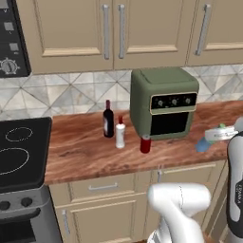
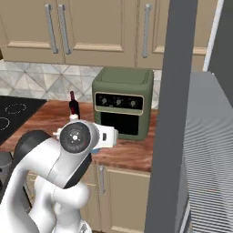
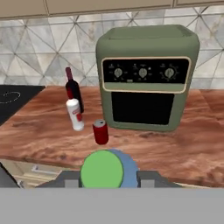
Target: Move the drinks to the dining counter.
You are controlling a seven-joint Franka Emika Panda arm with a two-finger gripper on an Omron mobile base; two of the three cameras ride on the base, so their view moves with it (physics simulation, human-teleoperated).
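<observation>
My gripper is shut on the blue-green bottle, whose green cap faces the hand camera between the two grey fingers. From the left base the gripper hangs over the counter's front right edge with the bottle in it. On the wood counter stand the dark wine bottle, the white bottle and the short red can, close together left of the oven. The dining counter is out of view.
A green toaster oven stands against the tiled backsplash behind the can. A black stove borders the counter on the left. A tall grey panel rises at the right. Wall cabinets hang above.
</observation>
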